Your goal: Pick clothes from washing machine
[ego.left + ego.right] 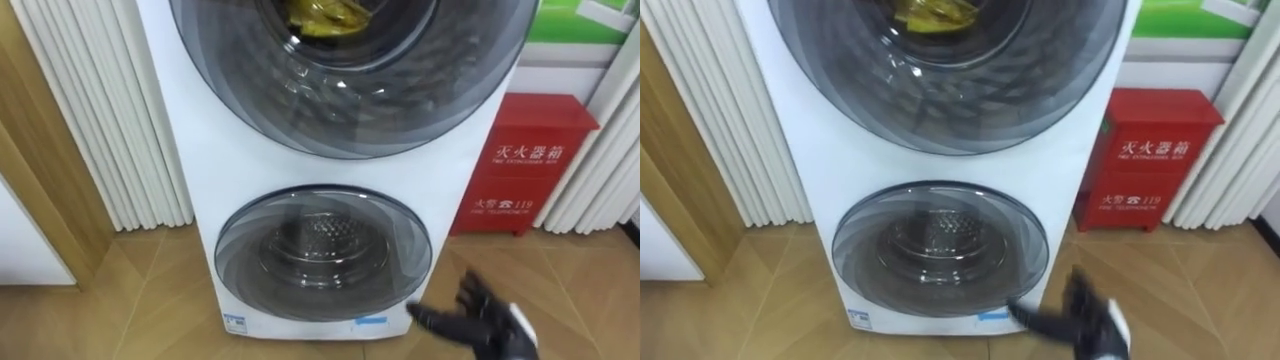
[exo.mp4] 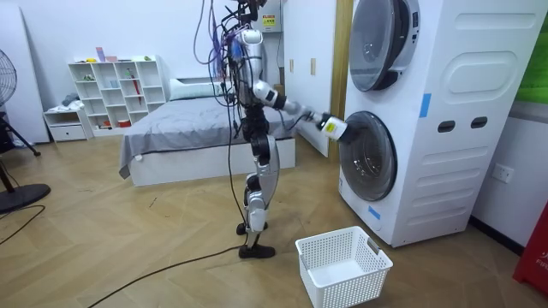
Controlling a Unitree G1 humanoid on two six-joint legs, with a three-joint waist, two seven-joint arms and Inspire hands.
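Clothes behind upper glass door

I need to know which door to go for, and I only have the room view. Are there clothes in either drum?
Observer: Yes, yellow clothing shows behind the upper door.
Operator: And the lower one?
Observer: Through the lower door the metal drum looks bare, with no clothes.
Operator: How is the right hand set?
Observer: The right hand is open, fingers spread, by the lower door's lower right rim. I cannot tell whether it touches.
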